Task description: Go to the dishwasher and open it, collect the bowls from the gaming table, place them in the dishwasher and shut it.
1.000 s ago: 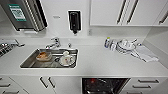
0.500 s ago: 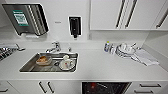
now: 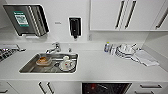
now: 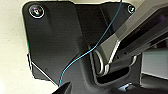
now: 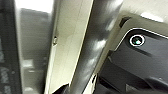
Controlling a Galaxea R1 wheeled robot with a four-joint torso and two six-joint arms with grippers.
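The dishwasher (image 3: 106,88) shows in the head view as a dark opening with racks under the white counter, right of the sink, with a small red patch inside it. In the right wrist view a round steel bar handle (image 5: 87,47) runs close past the camera, beside a brushed steel front (image 5: 32,50). The right arm is right next to that handle. The bowls and the gaming table are out of view.
A steel sink (image 3: 30,67) holds a pale orange dish (image 3: 43,60) and a white patterned dish (image 3: 66,65). White dishes (image 3: 125,50) and a folded cloth (image 3: 146,58) lie on the counter (image 3: 105,67) at the right. White drawer fronts (image 3: 45,88) flank the dishwasher.
The whole head picture has shifted slightly as the camera moved, and the dark dishwasher opening shows a little less. The things on the counter and in the sink have stayed put.
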